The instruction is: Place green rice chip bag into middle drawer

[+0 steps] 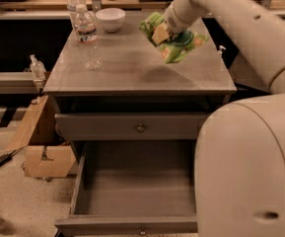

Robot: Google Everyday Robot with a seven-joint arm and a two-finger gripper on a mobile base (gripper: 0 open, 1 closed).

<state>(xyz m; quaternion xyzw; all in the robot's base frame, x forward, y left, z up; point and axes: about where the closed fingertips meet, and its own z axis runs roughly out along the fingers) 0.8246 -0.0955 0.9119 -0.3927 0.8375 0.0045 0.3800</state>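
My gripper (161,32) is shut on the green rice chip bag (177,42) and holds it in the air above the right half of the grey cabinet top (132,68), with its shadow on the surface below. The bag hangs crumpled and tilted. The middle drawer (127,224) is pulled out at the bottom of the view, and its inside (137,186) is bare. The like grey drawer front with a knob (141,128) just above it is shut.
Two water bottles (87,33) and a white bowl (110,19) stand at the cabinet top's back left. A cardboard box (46,157) lies on the floor to the left. My white arm and body (250,167) fill the right side, beside the open drawer.
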